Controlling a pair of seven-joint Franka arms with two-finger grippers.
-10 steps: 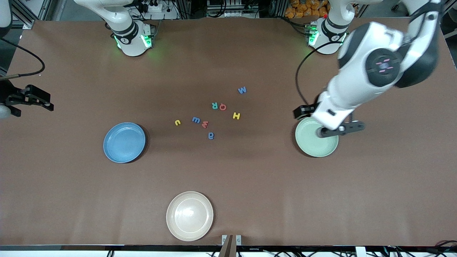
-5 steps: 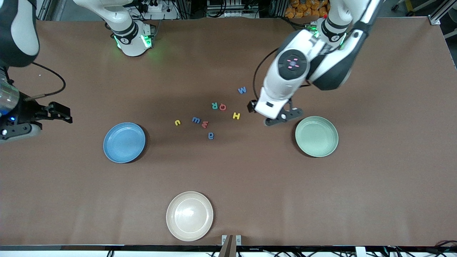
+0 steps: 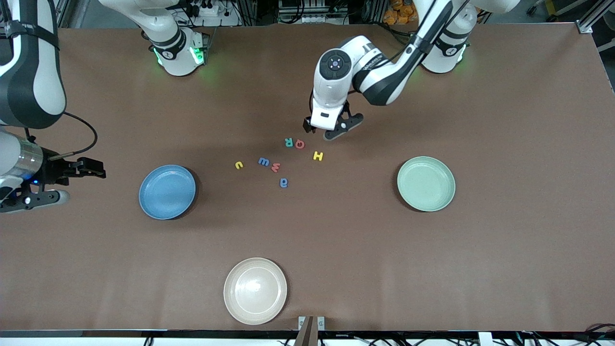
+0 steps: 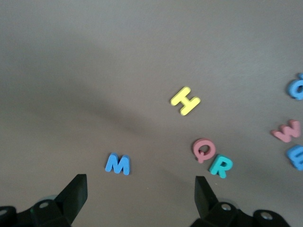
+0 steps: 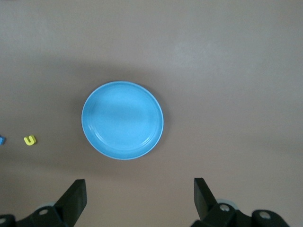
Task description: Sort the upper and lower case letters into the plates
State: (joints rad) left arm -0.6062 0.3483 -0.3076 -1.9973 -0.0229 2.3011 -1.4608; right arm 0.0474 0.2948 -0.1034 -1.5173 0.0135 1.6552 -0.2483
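Observation:
Seven small letters lie mid-table in the front view: teal R [image 3: 289, 142], red Q [image 3: 300, 143], yellow H [image 3: 318, 155], yellow u [image 3: 239, 165], blue w [image 3: 264, 161], red w [image 3: 275, 167] and blue a [image 3: 284, 182]. My left gripper [image 3: 331, 129] hangs open over the blue M [image 4: 118, 164], hiding it from the front camera. Its wrist view shows the M just ahead of the open left gripper [image 4: 139, 198], apart from both. The blue plate [image 3: 167, 191] and the mint green plate [image 3: 426, 183] hold nothing. My right gripper [image 3: 82, 184] is open beside the blue plate [image 5: 122, 119], toward the right arm's end.
A cream-white plate [image 3: 255, 290] sits near the table's front edge, nearer the camera than the letters. The H [image 4: 185, 100], Q [image 4: 203, 149] and R [image 4: 221, 165] lie close to the M. The yellow u [image 5: 30, 140] shows at the edge of the right wrist view.
The left arm swung from over the green plate across to the letters and now covers the blue M. The right arm came in from the table's end toward the blue plate.

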